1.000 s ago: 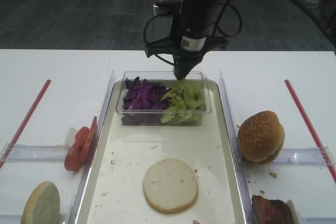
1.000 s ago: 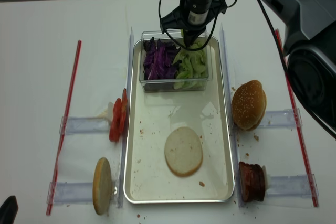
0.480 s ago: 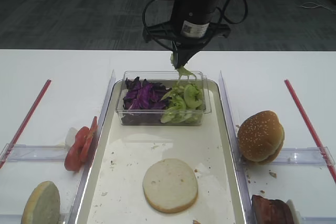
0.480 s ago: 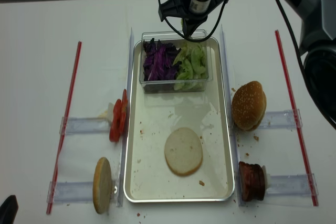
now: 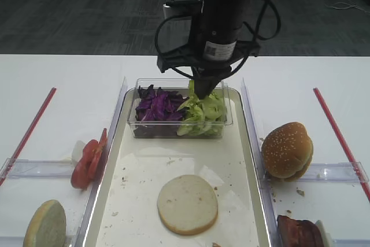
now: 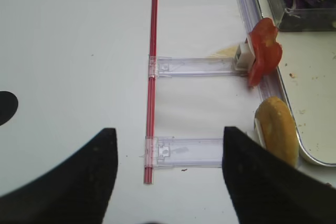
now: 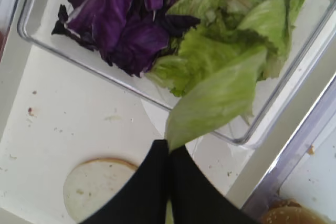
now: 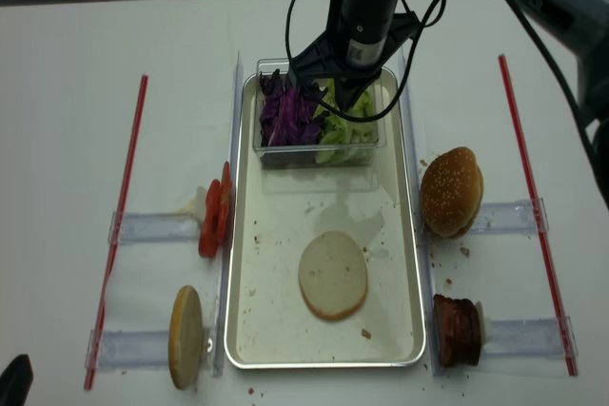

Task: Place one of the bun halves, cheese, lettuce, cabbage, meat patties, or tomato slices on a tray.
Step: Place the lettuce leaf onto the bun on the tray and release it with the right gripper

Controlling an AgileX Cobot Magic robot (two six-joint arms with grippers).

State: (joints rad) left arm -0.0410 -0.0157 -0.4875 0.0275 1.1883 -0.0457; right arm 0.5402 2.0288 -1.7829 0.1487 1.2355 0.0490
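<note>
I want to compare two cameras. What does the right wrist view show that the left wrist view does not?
Only the right wrist view shows the right gripper shut on a lettuce leaf above the lettuce in the clear bin. Only the left wrist view shows the tomato slices, a red strip and the open left gripper. Both show the tray and purple cabbage.

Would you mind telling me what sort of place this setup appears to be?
Probably a lab benchtop staged as a burger-assembly station: a long silvery tray on a white table, ingredients propped in clear plastic holders, red marker strips, and grey office-style carpet behind.
</note>
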